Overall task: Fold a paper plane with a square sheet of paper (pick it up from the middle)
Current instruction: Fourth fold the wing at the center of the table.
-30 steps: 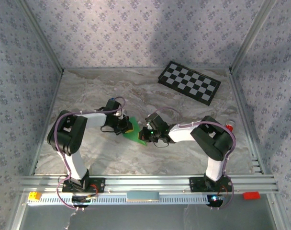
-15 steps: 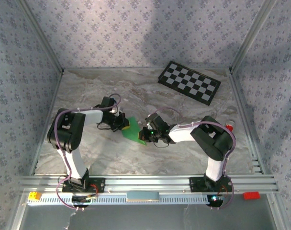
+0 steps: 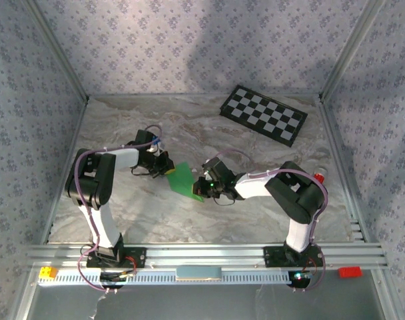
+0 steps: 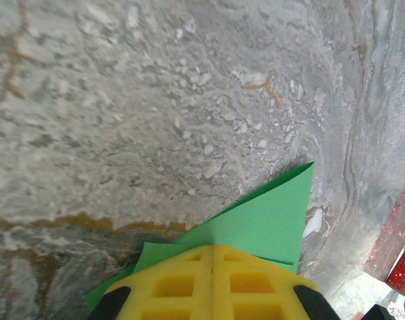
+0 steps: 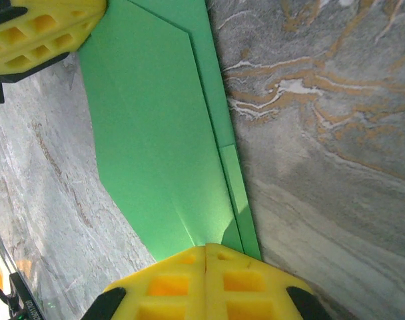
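The square sheet of paper (image 3: 181,179) is bright green and lies flat on the marble table, folded into overlapping layers with a pointed corner (image 4: 308,168). My left gripper (image 3: 165,169) is shut, and its yellow fingertips (image 4: 212,250) rest on the sheet's upper-left end. Its yellow fingers (image 5: 36,33) also reach in at the far corner of the paper (image 5: 156,133) in the right wrist view. At the sheet's lower-right end my right gripper (image 3: 201,192) is shut too, its tips (image 5: 206,250) pressed where a crease runs out.
A black-and-white checkerboard (image 3: 262,115) lies at the back right. A red-capped object (image 3: 320,176) stands near the right rail. Patterned walls close in on three sides. A yellow block (image 3: 48,272) and a red block (image 3: 349,271) sit on the front rail.
My left gripper has slid up and to the left along the paper, uncovering more green. The right gripper and the paper's lower end have stayed put.
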`<state>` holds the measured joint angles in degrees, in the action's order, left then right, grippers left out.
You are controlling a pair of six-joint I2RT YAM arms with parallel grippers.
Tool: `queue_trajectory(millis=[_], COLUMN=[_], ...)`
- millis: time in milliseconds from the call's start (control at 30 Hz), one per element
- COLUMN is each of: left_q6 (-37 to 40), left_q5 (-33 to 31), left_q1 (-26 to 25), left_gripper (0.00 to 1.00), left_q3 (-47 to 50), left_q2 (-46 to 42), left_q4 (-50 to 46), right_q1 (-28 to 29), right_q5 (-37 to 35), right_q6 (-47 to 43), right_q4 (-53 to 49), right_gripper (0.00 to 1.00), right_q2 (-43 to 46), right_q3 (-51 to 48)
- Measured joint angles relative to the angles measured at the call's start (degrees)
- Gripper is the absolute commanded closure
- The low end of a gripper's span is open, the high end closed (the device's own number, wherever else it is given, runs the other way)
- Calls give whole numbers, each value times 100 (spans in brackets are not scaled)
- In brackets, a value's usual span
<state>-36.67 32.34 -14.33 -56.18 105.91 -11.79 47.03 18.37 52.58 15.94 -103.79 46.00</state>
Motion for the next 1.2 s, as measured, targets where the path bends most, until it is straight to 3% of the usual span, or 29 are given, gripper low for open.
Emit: queue_trajectory(millis=[367, 667, 833, 967, 1200], left_q6=[361, 452, 372, 221, -114], left_q5=[-223, -1097, -1043, -859, -439], left_q1=[116, 339, 315, 87, -890], left_gripper=[96, 91, 90, 91, 93], left_q3=[-31, -101, -138, -103, 588], left_q2=[-37, -291, -710, -1060, -1145], left_q4=[-11, -133, -173, -98, 350], right_q1=[-2, 4, 4, 4, 4], right_q5=[0, 92, 96, 94, 92], right_q6=[55, 118, 190, 256, 417], right_q4=[131, 214, 221, 234, 256], right_gripper=[100, 100, 100, 100, 100], right_q2=[0, 22, 31, 31, 52], right_q3=[-72, -146, -157, -162, -205])
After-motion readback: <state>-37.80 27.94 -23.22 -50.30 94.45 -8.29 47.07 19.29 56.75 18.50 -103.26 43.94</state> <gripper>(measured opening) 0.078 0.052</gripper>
